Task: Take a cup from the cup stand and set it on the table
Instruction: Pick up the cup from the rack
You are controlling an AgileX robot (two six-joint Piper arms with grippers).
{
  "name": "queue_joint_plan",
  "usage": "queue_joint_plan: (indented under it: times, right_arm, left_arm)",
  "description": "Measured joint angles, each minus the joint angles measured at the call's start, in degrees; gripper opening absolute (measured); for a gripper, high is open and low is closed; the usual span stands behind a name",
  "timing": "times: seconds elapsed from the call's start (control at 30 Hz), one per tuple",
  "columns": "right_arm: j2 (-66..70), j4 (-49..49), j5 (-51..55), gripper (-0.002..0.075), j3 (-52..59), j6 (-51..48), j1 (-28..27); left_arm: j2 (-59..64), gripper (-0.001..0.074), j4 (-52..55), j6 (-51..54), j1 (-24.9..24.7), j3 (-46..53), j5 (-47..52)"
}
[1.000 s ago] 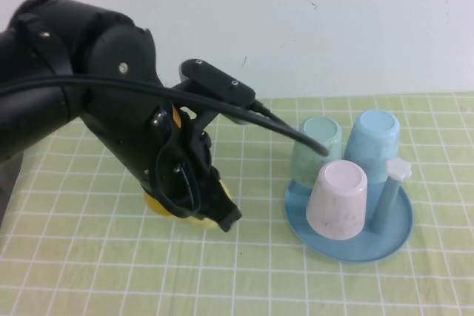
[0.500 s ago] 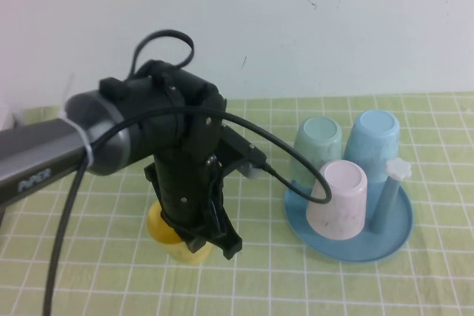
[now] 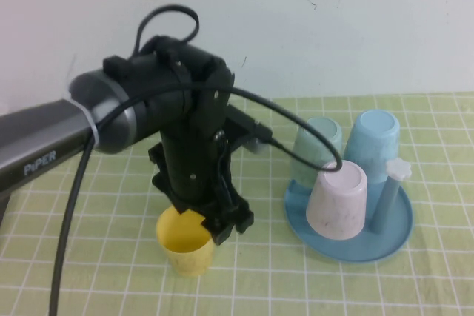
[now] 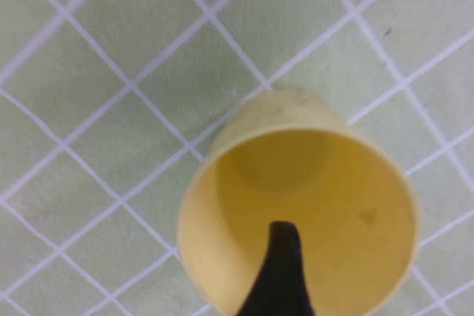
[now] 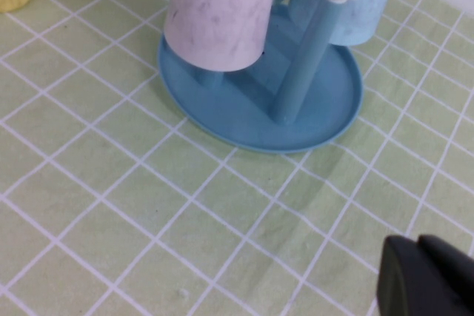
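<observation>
Going up, your left pincer (image 3: pixel 222 223) is over the yellow cup (image 3: pixel 185 246), upright on the table (image 3: pixel 89 257); its fingers' state I cannot tell. The right pincer (image 5: pixel 426 279) hangs near the cup stand (image 5: pixel 326 109).

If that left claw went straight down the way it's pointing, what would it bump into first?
Probably the yellow cup: the left gripper points down at its open mouth, one finger tip over the inside. The right gripper sits apart near the cup stand.
</observation>
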Motion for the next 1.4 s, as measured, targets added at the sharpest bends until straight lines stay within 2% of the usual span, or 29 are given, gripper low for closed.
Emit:
queue_joint_plan:
  times: [0.1, 0.33, 0.57, 0.7, 0.9, 1.4]
  right_arm:
    - [0.0, 0.0, 0.0, -0.0003, 0.0, 0.0, 0.0]
    - [0.0, 0.0, 0.0, -0.0003, 0.0, 0.0, 0.0]
    - [0.0, 0.0, -0.1, -0.0003, 0.0, 0.0, 0.0]
    - [0.0, 0.0, -0.2, -0.0003, 0.0, 0.0, 0.0]
    - [0.0, 0.0, -0.2, -0.0003, 0.0, 0.0, 0.0]
    - [0.0, 0.0, -0.2, -0.0003, 0.0, 0.0, 0.0]
  left_arm:
    - [-1.6, 0.0543, -1.9, -0.1, 0.0, -3.8, 1.1]
    - [-3.5, 0.0551, -15.5, 2.1, -1.5, -14.1, 0.0]
    - [2.1, 0.0552, -12.1, 1.1, -8.0, -19.3, -2.5]
    - [6.8, 0.0567, -8.6, -0.7, -9.9, -21.9, -2.8]
    - [11.2, 0.0594, -7.1, -2.0, -10.0, -25.1, -3.6]
    - [14.7, 0.0594, -8.9, -1.5, -10.0, -25.7, -8.9]
